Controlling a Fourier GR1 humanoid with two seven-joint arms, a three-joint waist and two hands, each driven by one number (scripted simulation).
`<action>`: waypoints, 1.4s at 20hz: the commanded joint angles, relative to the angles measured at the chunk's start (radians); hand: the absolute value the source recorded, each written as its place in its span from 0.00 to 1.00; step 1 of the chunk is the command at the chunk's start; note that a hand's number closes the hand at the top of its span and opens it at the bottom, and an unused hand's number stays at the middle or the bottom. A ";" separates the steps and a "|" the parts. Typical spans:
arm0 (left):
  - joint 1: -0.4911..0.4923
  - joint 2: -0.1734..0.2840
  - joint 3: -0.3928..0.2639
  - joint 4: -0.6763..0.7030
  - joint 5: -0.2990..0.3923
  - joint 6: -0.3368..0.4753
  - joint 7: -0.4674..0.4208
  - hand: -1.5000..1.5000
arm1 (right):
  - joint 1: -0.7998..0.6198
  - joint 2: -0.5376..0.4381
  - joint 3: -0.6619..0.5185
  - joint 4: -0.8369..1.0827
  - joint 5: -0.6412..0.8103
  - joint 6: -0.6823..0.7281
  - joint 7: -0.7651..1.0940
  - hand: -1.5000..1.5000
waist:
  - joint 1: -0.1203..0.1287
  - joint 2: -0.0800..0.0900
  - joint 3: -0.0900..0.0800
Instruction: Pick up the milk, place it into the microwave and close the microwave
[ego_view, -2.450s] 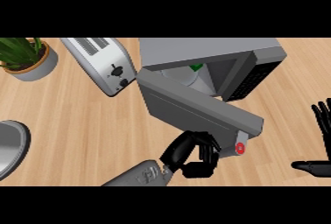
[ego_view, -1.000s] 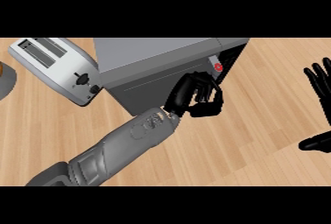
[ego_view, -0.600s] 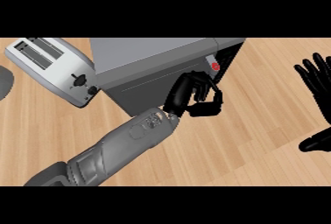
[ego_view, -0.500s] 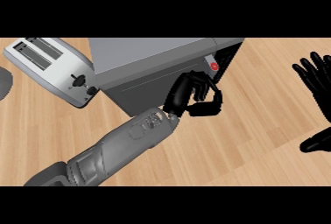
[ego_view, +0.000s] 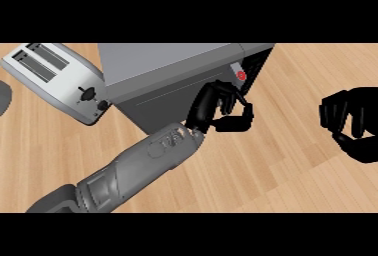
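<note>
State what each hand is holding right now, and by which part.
Nothing is held. The left hand is curled against the microwave door; the right hand is curled at the right edge.

bare counter (ego_view: 280, 165) lies open right of the microwave (ego_view: 170, 75); the toaster (ego_view: 59, 80) crowds its left.

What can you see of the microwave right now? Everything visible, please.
The microwave is a grey box with a lighter top and a darker front door that looks shut, or very nearly. A black control strip runs along its right end, and the door's handle has a red spot. It stands on the wooden counter at the view's upper middle, skewed to the frame, beside the toaster. The left hand, fingers curled, is against the door. The milk is not visible.
</note>
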 joint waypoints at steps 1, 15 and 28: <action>-0.108 -0.048 0.018 0.042 0.001 -0.014 0.000 1.00 | -0.013 -0.007 0.037 -0.052 -0.006 0.099 -0.040 1.00 | -0.026 0.002 0.002; -0.110 -0.048 0.017 0.057 0.039 0.034 -0.019 1.00 | 0.006 -0.011 0.089 -0.196 -0.057 0.089 0.035 1.00 | -0.070 0.004 0.002; 0.007 -0.049 0.178 0.005 0.256 0.073 0.068 1.00 | 0.081 -0.040 0.205 -0.299 -0.077 0.135 0.138 1.00 | -0.032 0.029 -0.015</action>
